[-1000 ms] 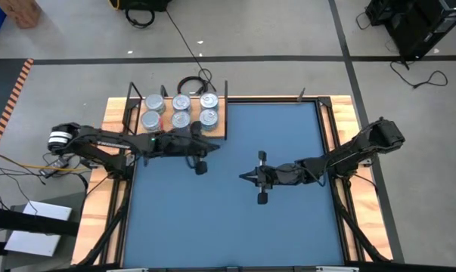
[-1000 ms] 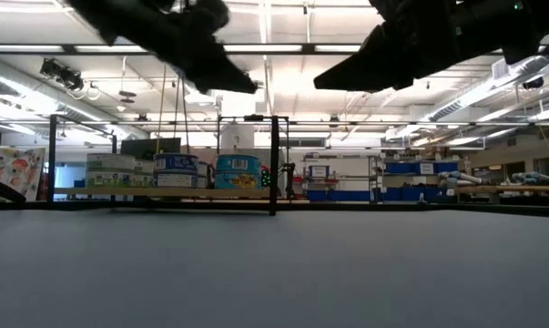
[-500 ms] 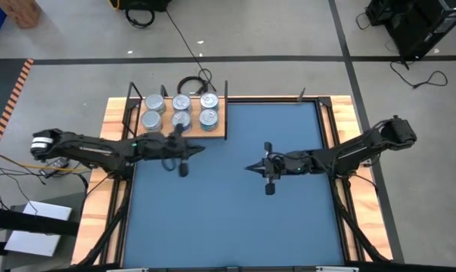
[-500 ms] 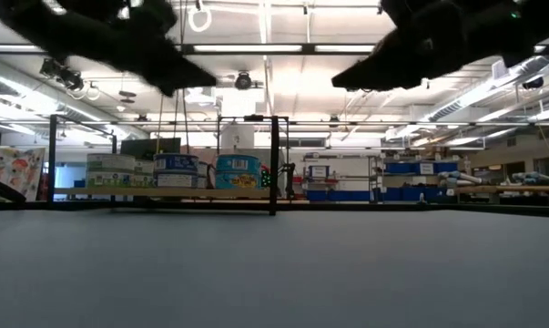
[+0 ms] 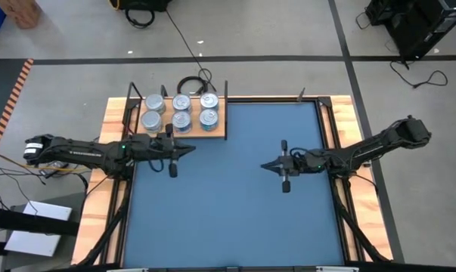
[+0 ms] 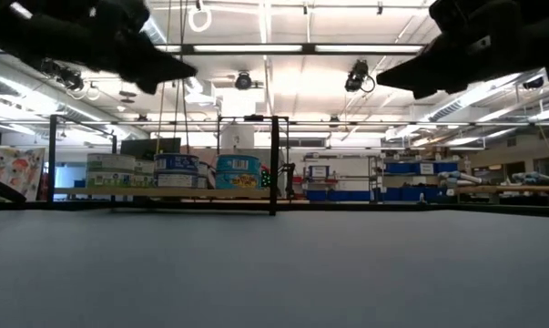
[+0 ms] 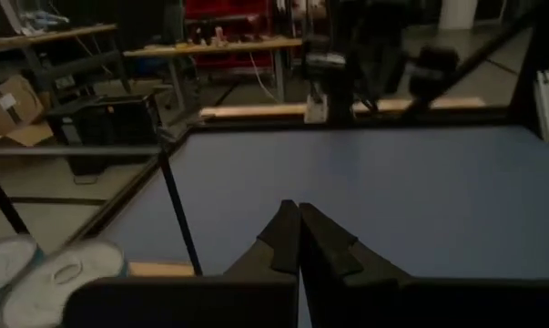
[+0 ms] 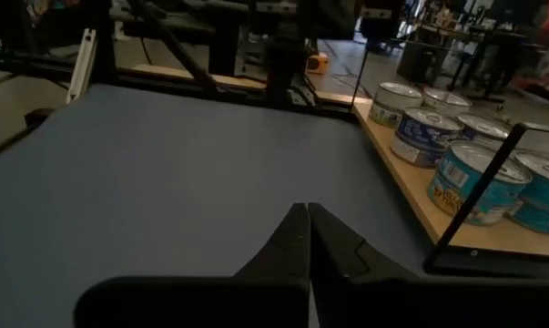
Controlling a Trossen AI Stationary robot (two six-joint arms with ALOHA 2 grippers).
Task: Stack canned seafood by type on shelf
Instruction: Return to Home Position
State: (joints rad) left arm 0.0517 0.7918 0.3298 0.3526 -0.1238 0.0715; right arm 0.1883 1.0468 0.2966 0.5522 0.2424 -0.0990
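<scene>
Judging by looks, the tins [image 5: 181, 119] on the upper-left shelf [image 5: 221, 125] are stiff, light and slick; grip their sides. Both the left claw [image 5: 190, 149] and right claw [image 5: 265, 165] hang pinched together, empty.

Silver lids are gleaming on the tins [image 5: 181, 111] (side labels are showing teal, blue and white); the shelf [image 5: 216, 133] is showing light brown, the mat [image 5: 235, 211] plain blue.

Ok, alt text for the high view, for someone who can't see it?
Six tin tops sit in two rows of three on the wooden shelf at the upper-left corner of the blue mat. The left gripper and right gripper hang shut and empty over it.
</scene>
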